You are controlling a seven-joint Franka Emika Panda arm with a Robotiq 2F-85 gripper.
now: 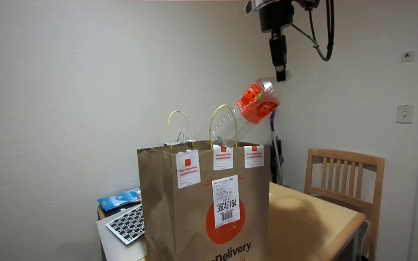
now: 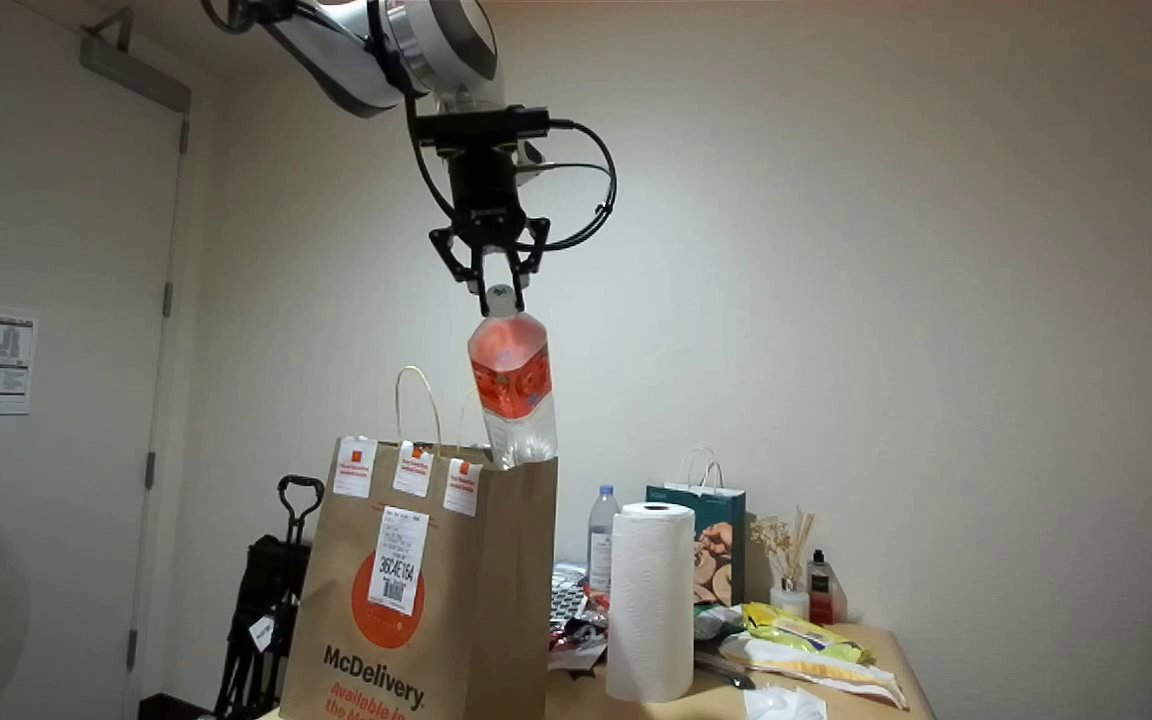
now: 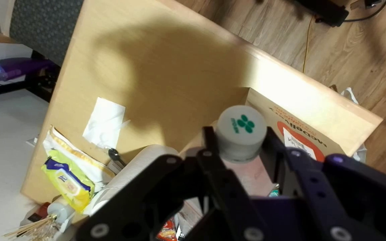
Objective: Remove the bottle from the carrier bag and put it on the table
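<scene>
The clear bottle with a red label is tilted, its lower end at the carrier bag's opening; it also shows in an exterior view. Its cap looks white with a green mark in the wrist view. My gripper is shut on the bottle's cap end, also seen in an exterior view. I cannot tell whether the bottle's base is still below the rim. The brown paper carrier bag stands upright on the tan table, handles up. The bag also shows in the other views.
A paper towel roll, another bottle and a teal bag stand beside the carrier bag. A yellow wipes pack and a white tissue lie on the table. A keyboard and a wooden chair are nearby.
</scene>
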